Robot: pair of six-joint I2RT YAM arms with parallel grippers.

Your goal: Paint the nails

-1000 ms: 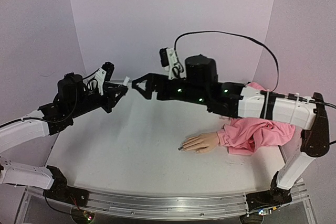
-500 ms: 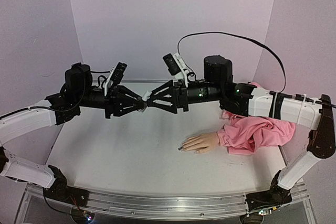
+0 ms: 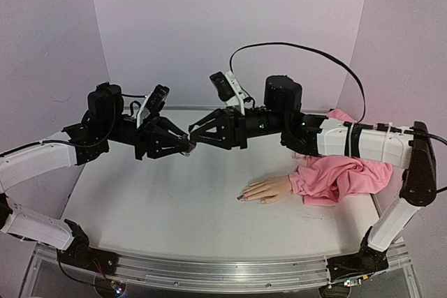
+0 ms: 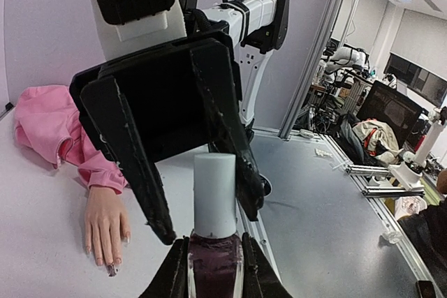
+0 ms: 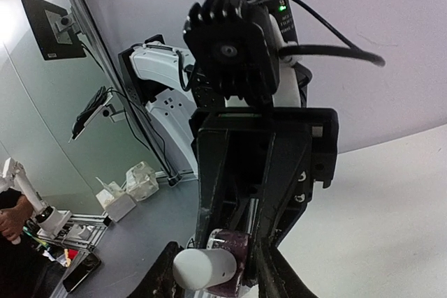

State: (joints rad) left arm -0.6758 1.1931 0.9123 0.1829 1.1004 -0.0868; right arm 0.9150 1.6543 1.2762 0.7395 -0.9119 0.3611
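Two black-and-white robot arms reach toward each other and meet in mid-air above a white bench (image 3: pixel 174 200), seen from overhead.

The left end effector (image 3: pixel 186 146) is clamped on a small glass bottle of dark purple polish (image 4: pixel 215 262), one finger pressed to each side of the glass. The bottle's tall white cylindrical cap (image 4: pixel 214 193) sticks out past the fingertips, pointing toward the other arm.

The right end effector (image 3: pixel 195 138) faces it with its long black fingers (image 4: pixel 143 172) spread apart. The white cap sits in the gap between them. From the left wrist camera the fingers look clear of the cap. From the right wrist camera the cap lies close to one finger, and contact cannot be judged there.

A flesh-coloured mannequin hand (image 3: pixel 269 188) lies palm down on the bench, to the right of the meeting point and nearer the arm bases. Its fingers point left. A crumpled pink fabric sleeve (image 3: pixel 335 176) bunches at its wrist and spreads away to the right under the right arm.

The nails (image 4: pixel 110 267) sit at the fingertips, well below both end effectors and untouched. At least one looks dark with polish; the others are too small to judge.
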